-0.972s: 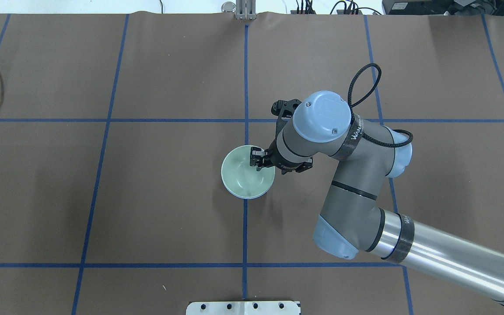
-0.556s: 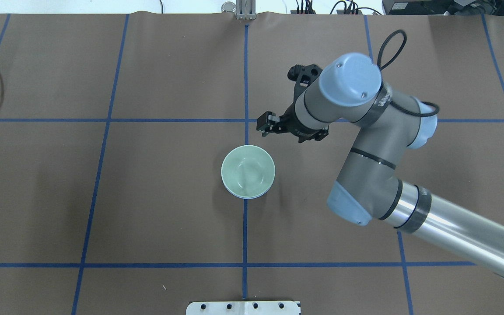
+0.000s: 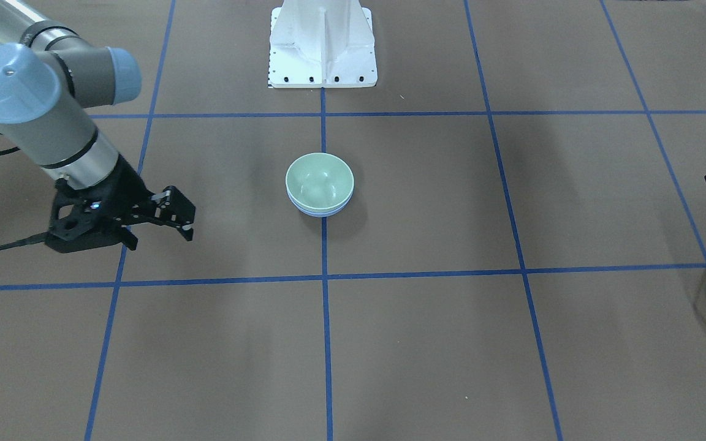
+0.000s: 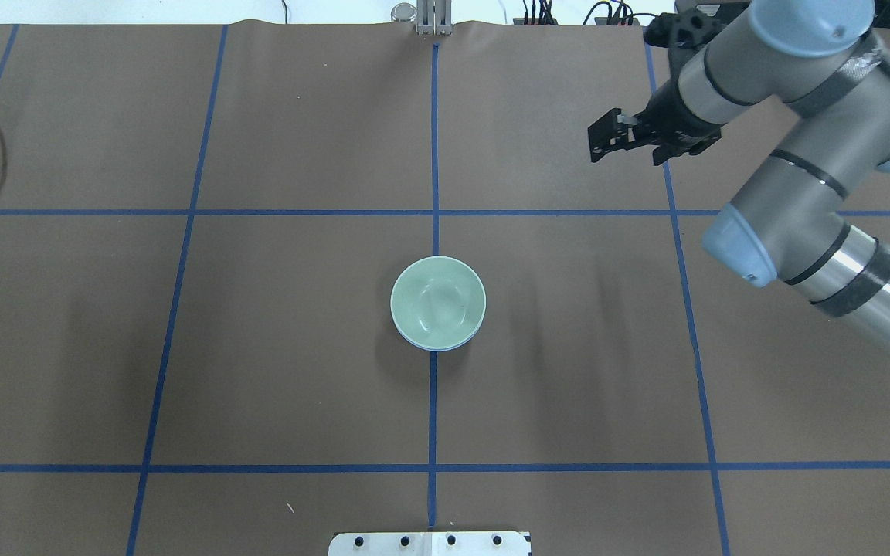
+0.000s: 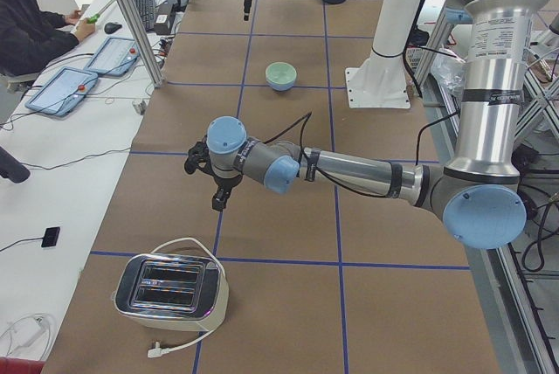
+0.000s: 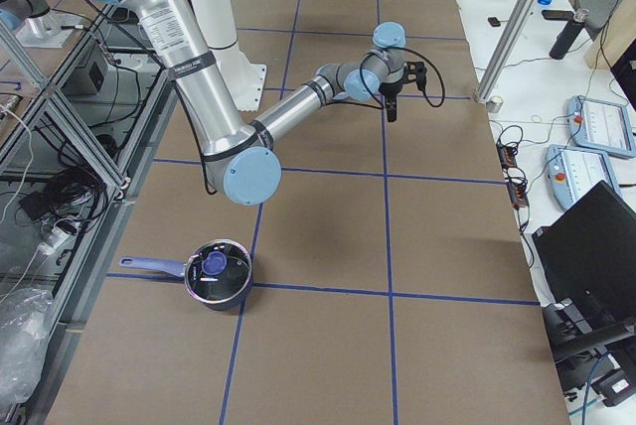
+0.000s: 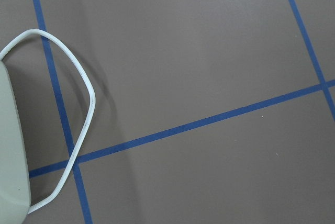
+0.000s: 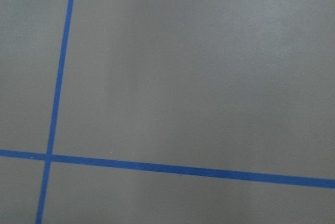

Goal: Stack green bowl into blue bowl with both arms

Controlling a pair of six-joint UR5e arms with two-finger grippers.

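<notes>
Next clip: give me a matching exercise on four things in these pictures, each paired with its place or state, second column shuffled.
Things:
1. green bowl
2. blue bowl
3. right claw
4. toaster

Places or states:
A. underneath, only its rim showing
B. open, empty, well away from the bowls
C. nested on top of the other
D. at the end of the table on the robot's left

Pairs: 1-C, 2-A, 3-B, 4-D
</notes>
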